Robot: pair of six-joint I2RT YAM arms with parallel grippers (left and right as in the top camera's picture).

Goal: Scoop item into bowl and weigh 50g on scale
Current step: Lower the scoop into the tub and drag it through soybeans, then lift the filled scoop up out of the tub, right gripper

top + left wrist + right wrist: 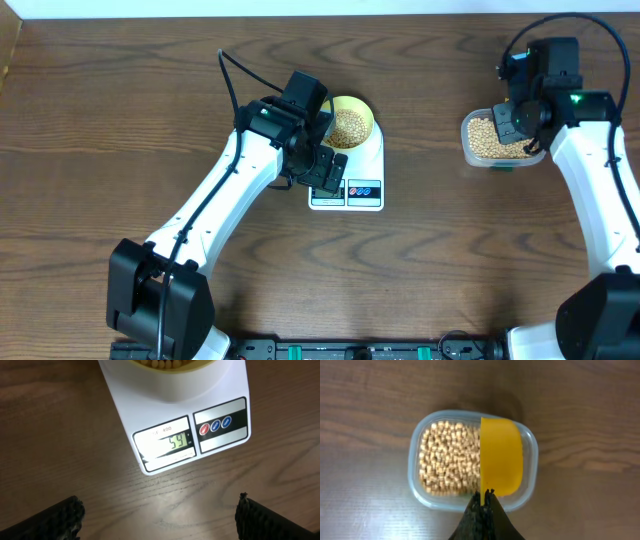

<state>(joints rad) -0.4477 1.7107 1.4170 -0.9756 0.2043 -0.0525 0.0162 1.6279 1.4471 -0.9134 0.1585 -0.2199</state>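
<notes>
A pale yellow bowl (352, 124) with tan beans (348, 127) sits on the white scale (362, 175); in the left wrist view the scale (220, 395) has its LCD (178, 442) lit, the reading seems to be 59. My left gripper (159, 517) is open and empty above the table just in front of the scale. My right gripper (486, 494) is shut on the handle of a bright yellow scoop (501, 457), held over the clear tub (417, 485) of beans (447, 457). The scoop's cup is turned on its side and looks empty.
The clear tub (468, 150) stands at the table's right, well apart from the scale. Red and blue buttons (215, 424) sit to the right of the display. Dark wood table all around.
</notes>
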